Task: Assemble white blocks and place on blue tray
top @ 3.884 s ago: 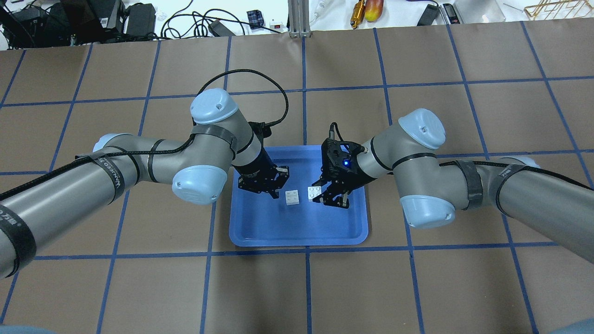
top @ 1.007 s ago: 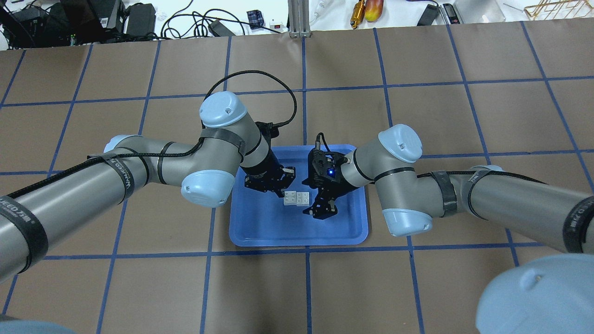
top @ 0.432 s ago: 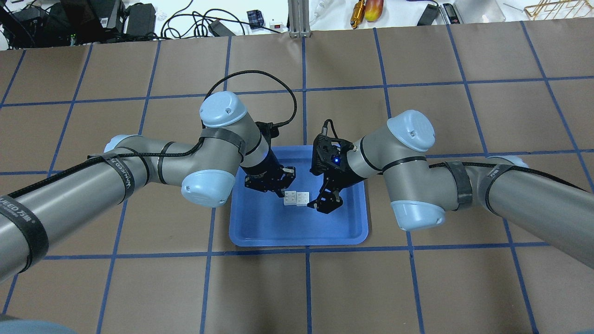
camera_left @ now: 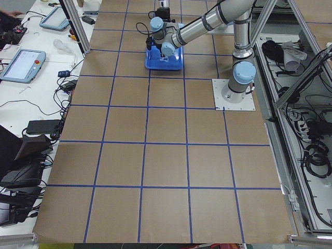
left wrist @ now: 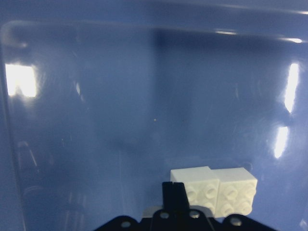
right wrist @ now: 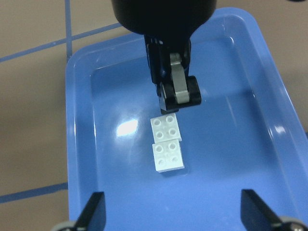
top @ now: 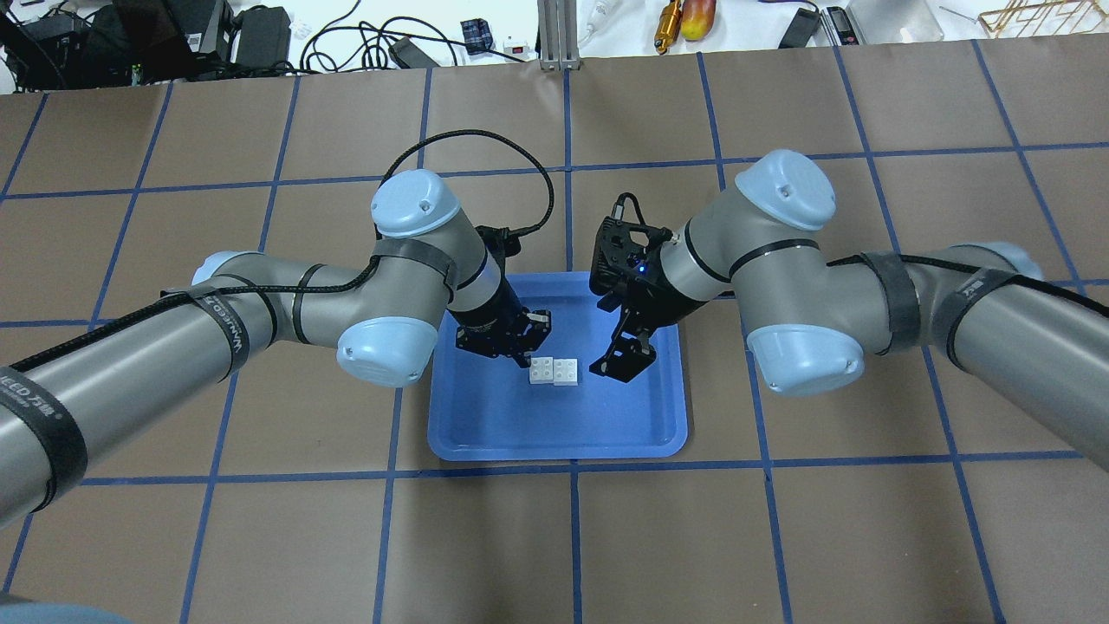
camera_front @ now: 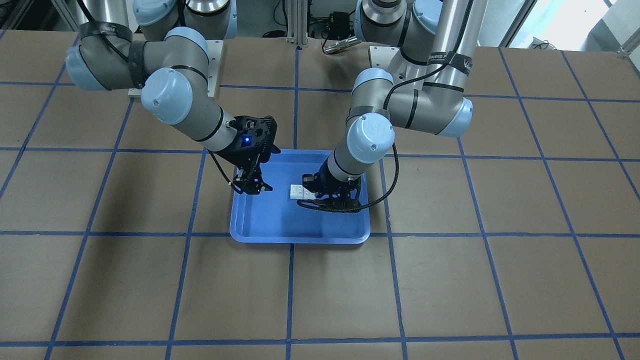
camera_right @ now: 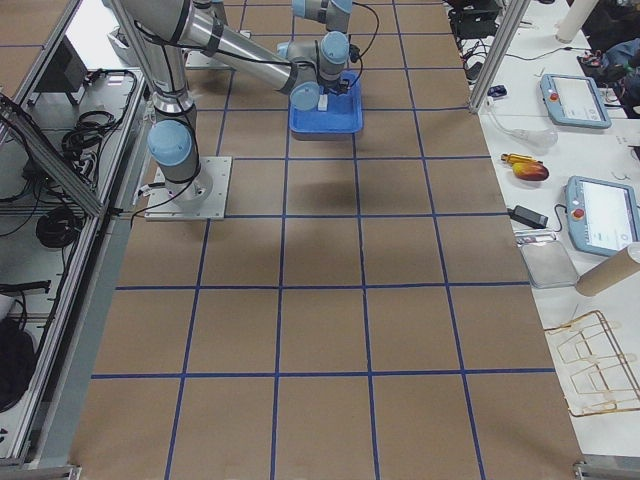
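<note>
Two white blocks [top: 554, 371] lie studs up, side by side and touching, on the floor of the blue tray [top: 554, 425]. They also show in the front view [camera_front: 298, 191], the right wrist view [right wrist: 167, 142] and the left wrist view [left wrist: 216, 190]. My left gripper [top: 522, 349] looks shut and empty, its tip low beside the left block; the right wrist view shows it [right wrist: 177, 98] right against that block. My right gripper [top: 625, 360] is open and empty, raised over the tray to the right of the blocks.
The tray sits at the middle of the brown, blue-taped table [top: 780, 537]. Cables, tools and boxes lie beyond the far edge [top: 390, 43]. Both arms lean in over the tray from either side.
The right gripper brought its block against the other one, let go, and has drawn back up and to the right. The left gripper shifted slightly toward the blocks and has stayed still for the last second.
</note>
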`<state>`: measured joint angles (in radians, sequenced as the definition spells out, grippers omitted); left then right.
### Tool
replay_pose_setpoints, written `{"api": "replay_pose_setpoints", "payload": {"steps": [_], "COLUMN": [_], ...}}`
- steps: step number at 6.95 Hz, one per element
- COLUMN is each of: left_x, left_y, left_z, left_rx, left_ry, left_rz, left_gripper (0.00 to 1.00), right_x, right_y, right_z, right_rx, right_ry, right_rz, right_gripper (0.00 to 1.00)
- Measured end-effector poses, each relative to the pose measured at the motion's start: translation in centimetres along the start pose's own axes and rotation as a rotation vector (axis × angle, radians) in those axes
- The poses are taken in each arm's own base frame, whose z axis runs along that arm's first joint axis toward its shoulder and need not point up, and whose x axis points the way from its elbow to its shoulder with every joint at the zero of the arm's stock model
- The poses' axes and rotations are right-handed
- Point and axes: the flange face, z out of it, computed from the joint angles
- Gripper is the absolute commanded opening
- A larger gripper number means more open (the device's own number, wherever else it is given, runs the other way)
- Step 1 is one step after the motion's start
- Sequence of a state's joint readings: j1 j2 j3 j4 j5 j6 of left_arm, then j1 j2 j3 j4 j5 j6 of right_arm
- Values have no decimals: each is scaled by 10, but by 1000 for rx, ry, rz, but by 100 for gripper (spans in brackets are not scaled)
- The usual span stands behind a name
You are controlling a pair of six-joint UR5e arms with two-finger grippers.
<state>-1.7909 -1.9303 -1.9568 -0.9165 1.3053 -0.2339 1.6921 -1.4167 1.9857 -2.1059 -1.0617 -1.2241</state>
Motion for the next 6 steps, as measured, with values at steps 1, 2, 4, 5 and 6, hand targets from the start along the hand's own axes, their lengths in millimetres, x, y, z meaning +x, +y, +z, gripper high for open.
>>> {"api": "replay_pose_setpoints", "payload": {"steps": [1,2,4,5,6], "left_x": [-1,-2,-4,-5,-5], "left_y": [0,0,-1,-1,-1], "left_z": [0,0,2,4,6], "left_rx": [0,0,-1,-4,-7], "left_ry": [-1,-5,-24,-31,-33], "left_rz": [7,13,16,15,11], "left_gripper": [0,0,0,0,0], "right_x": [3,4,3,-1,-6], "right_y": [-7,-17,-40,-50,-57], "right_z": [-34,-75,-155,-185,-209], "right_rx": [-48,-101,-208,-246,-295], "right_ry": [-19,-14,72,91,112], "right_rz": [40,94,269,331,396], "right_gripper": [100,100,100,100,100]}}
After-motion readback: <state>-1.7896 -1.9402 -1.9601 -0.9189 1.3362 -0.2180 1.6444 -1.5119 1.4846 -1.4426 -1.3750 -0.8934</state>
